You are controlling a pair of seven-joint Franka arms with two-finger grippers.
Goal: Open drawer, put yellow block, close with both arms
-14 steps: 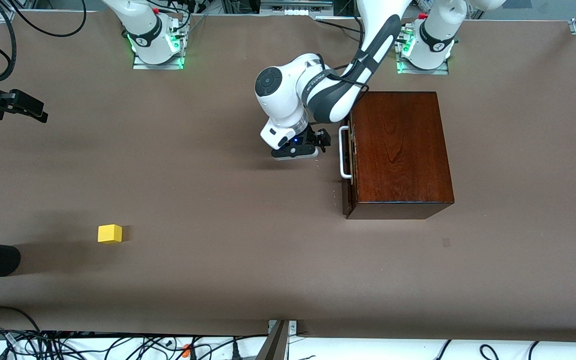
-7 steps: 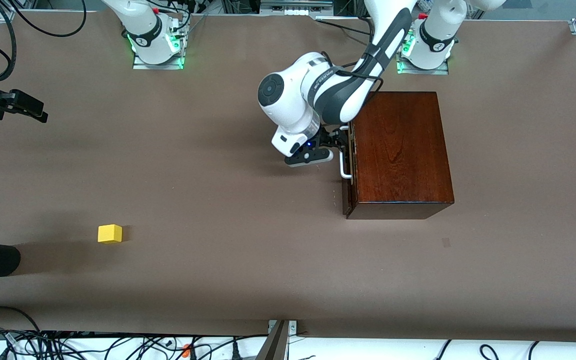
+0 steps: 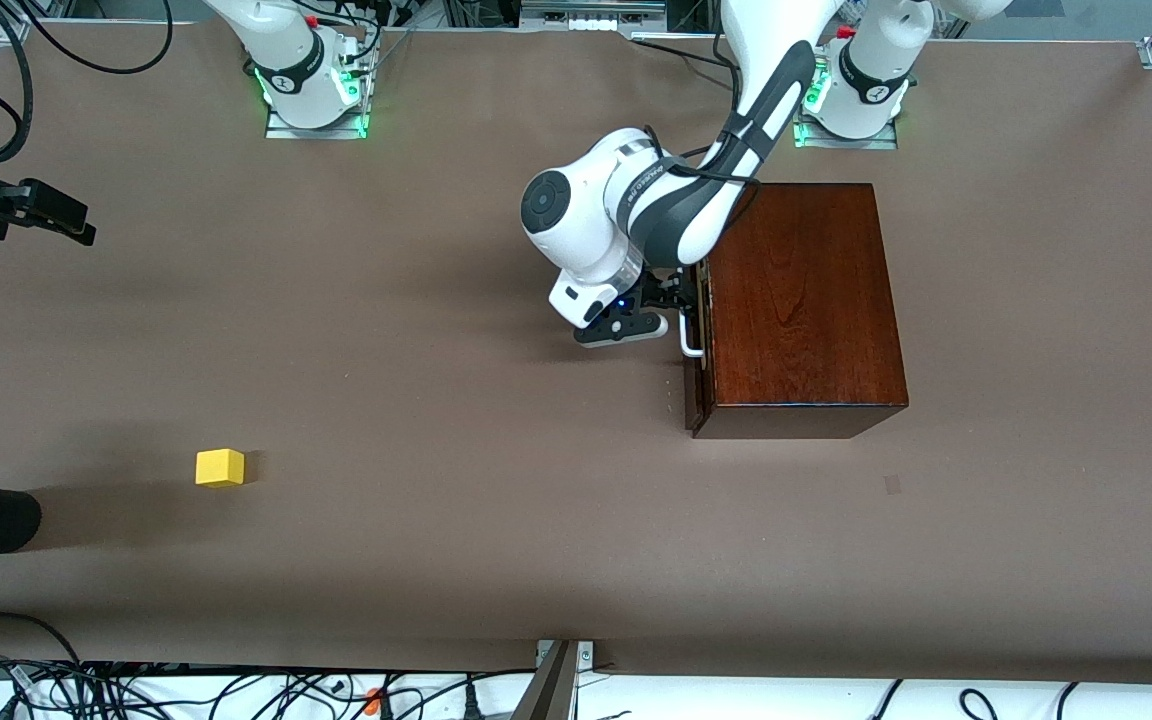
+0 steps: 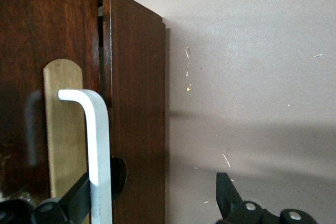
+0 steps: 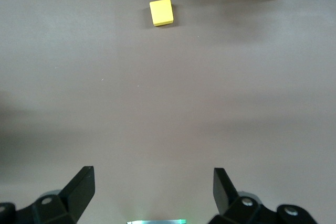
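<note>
- Table (image 3: 456, 560): matte brown sheet, plain, with faint pale specks seen in the left wrist view; a small darker patch lies nearer the front camera than the box; white floor and tangled cables run along the near edge; aluminium framing at the corner by the left arm's end.
- Arm bases glow green at the table's top edge; round markings on them are too small to read; no legible writing anywhere.
- Box (image 3: 796, 300): reddish-brown wood; drawer (image 3: 696, 380) shut or nearly so, a thin gap at its front; white handle (image 4: 97, 145).
- Left gripper (image 3: 664, 300): fingers apart, straddling the handle, one finger (image 4: 71, 205) against it.
- Right gripper (image 5: 152, 192): fingers spread wide, empty, waiting over bare table at the right arm's end.
- Block (image 3: 220, 467): yellow, on the table, well apart from the box, toward the right arm's end.
</note>
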